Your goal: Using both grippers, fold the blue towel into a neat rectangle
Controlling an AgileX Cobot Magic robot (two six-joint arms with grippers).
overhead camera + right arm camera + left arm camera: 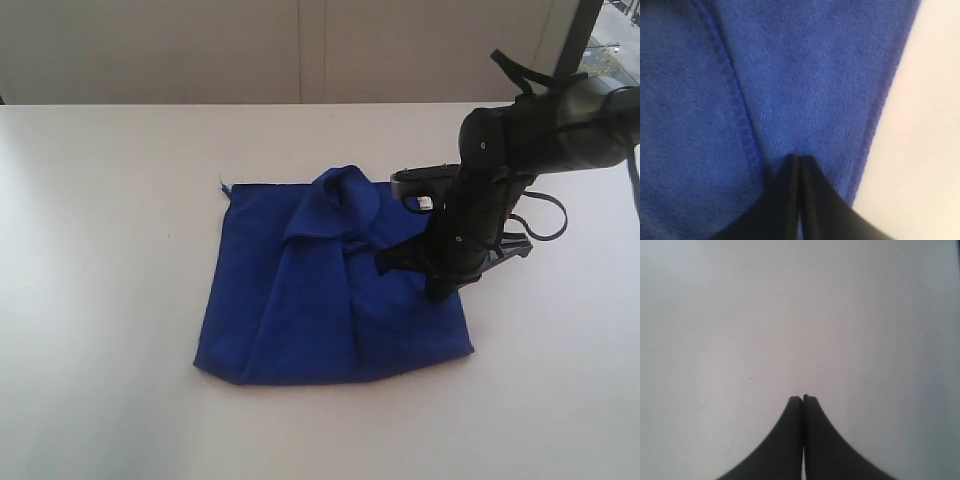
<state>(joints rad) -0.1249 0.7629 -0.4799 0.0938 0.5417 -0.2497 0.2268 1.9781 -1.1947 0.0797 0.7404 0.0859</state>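
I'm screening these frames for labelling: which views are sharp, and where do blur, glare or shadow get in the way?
Exterior view: even light, blue towel clear, table washed pale, no hard shadows. Left wrist view: left gripper a dark, soft-edged silhouette against featureless table. Right wrist view: towel weave readable, right gripper blurred, table strip overexposed.

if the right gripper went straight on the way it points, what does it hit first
The blue towel: the right gripper, jaws shut, points at the cloth near its stitched edge. Whether the tips touch it yet is unclear.
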